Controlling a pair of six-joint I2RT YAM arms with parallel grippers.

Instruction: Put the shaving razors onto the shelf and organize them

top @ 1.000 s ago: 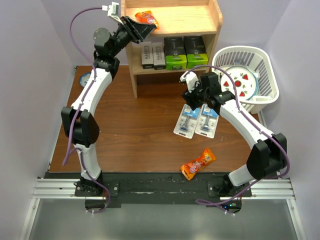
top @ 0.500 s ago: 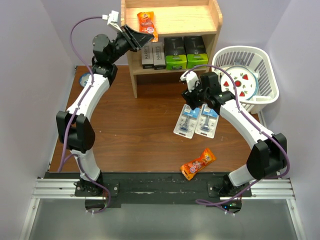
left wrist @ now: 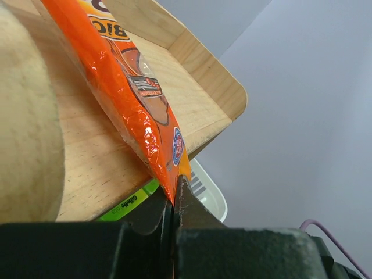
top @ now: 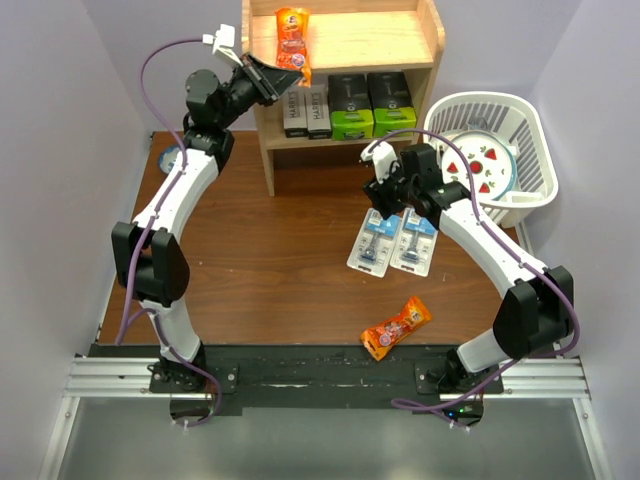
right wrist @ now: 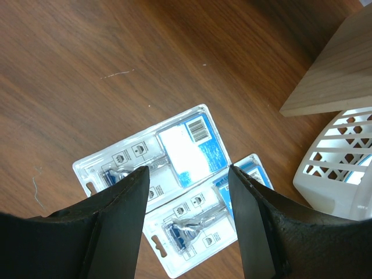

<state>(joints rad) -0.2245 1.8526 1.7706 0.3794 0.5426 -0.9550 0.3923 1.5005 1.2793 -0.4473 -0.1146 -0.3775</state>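
Two clear blister cards with blue headers (top: 373, 243) (top: 415, 243) lie side by side on the brown table. My right gripper (top: 388, 205) is open just above their far ends; in the right wrist view (right wrist: 186, 171) both cards (right wrist: 174, 148) (right wrist: 203, 224) show between its fingers. The wooden shelf (top: 380, 45) holds two black boxes with lime-green ends (top: 351, 106) (top: 390, 103) and dark HARRY'S boxes (top: 307, 108) on its lower board. My left gripper (top: 286, 72) is shut on the end of an orange snack packet (top: 292, 28) lying on the top board (left wrist: 174, 75), as the left wrist view (left wrist: 173, 200) shows.
A second orange snack packet (top: 396, 327) lies on the table near the front. A white slatted basket (top: 520, 130) with a strawberry-patterned plate (top: 480, 165) stands right of the shelf. A small blue-rimmed object (top: 170, 158) sits at the far left.
My left gripper has moved down a little, turning the orange packet so it points away. The right arm and blister cards have not moved.
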